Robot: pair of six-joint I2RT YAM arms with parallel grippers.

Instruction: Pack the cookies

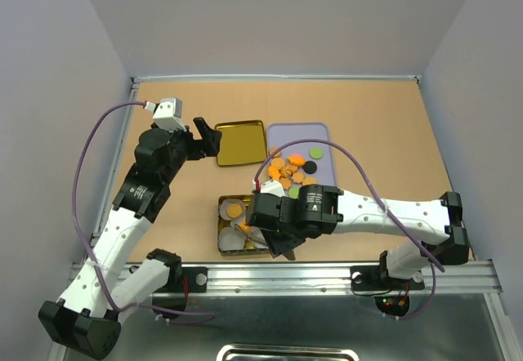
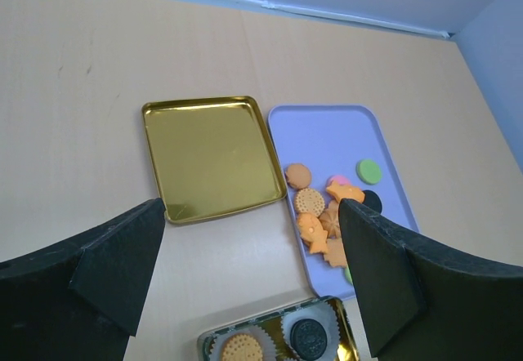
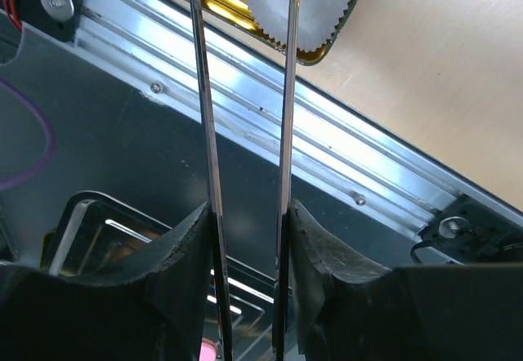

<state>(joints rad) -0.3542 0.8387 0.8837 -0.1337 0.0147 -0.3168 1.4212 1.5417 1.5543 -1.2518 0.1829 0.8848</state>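
Brown surface point(image 1: 392, 132) carried a lilac tray point(image 2: 327, 132) holding most cookies point(image 1: 288, 171), a few sitting in the tin point(image 1: 221, 249). Left fingers point(image 2: 114, 271) stood wide apart near the gold lid point(image 2: 212, 157). Right fingers point(image 3: 188, 271) were narrow, gripping metal tweezers point(image 3: 288, 91) above the tin.

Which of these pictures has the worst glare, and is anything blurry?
Right wrist view: the worst glare, bright streaks along the metal rail. Left wrist view: the gold lid shines only softly; the left gripper looks dark and soft-edged up close. Top view: even light, faint shadows, nothing blurred.
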